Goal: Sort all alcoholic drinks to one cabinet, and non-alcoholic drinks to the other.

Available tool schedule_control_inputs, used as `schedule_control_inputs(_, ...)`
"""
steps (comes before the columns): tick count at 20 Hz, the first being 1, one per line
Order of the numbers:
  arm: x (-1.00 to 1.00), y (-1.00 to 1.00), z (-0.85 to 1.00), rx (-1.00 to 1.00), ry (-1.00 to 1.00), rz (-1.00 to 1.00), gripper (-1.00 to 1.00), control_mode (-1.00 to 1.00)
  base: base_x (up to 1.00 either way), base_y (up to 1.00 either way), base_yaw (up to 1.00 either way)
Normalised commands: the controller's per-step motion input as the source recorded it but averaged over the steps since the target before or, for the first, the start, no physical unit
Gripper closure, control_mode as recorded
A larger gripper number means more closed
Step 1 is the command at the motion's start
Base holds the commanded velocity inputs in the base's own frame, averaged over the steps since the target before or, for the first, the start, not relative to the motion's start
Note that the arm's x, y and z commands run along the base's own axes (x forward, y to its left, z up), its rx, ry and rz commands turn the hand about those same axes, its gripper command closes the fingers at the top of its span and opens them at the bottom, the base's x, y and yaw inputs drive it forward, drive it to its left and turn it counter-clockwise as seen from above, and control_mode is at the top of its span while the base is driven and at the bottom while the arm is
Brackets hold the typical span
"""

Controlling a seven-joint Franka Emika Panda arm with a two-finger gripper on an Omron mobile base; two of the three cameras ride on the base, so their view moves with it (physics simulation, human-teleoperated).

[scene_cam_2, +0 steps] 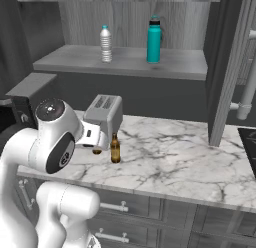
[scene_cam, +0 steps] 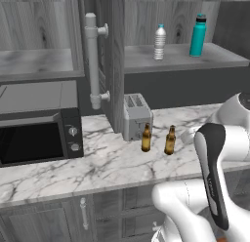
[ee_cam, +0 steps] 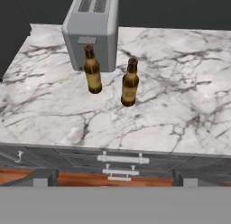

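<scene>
Two amber beer bottles [ee_cam: 130,82] [ee_cam: 92,70] stood unsorted on the marble counter [ee_cam: 180,105] just before the toaster [ee_cam: 92,26], while the teal flask [scene_cam: 197,35] and water bottle [scene_cam: 159,42] already sat on the open cabinet's shelf [scene_cam: 180,60]. The gripper [ee_cam: 113,181], jaws spread wide and empty, hung back off the counter's edge. The toaster crowded the nearer bottle, and the open cabinet door [scene_cam: 111,60] with its bar handle [scene_cam: 93,60] stood between the counter and the second cabinet [scene_cam: 39,36] above the microwave [scene_cam: 39,133].

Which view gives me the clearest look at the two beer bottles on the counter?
The hand view: both beer bottles stand unobstructed before the toaster. The left base view shows both smaller; in the right base view the arm hides most of one.
</scene>
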Motion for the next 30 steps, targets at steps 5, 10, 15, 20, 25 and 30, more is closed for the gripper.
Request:
schedule_control_inputs(5, 0.1, -0.01, -0.13, 0.0, 0.0, 0.0, -1.0, -1.0, 0.0, 0.0, 0.0)
schedule_control_inputs(10, 0.1, -0.02, -0.1, 0.0, 0.0, 0.0, -1.0, -1.0, 0.0, 0.0, 0.0)
schedule_control_inputs(15, 0.09, -0.02, -0.11, 0.0, 0.0, 0.0, -1.0, -1.0, 0.0, 0.0, 0.0)
schedule_control_inputs(20, 0.08, -0.02, -0.08, 0.0, 0.0, 0.0, -1.0, -1.0, 0.0, 0.0, 0.0)
schedule_control_inputs(25, 0.07, -0.03, -0.03, 0.0, 0.0, 0.0, -1.0, -1.0, 0.0, 0.0, 0.0)
schedule_control_inputs(30, 0.09, -0.01, -0.04, 0.0, 0.0, 0.0, -1.0, -1.0, 0.0, 0.0, 0.0)
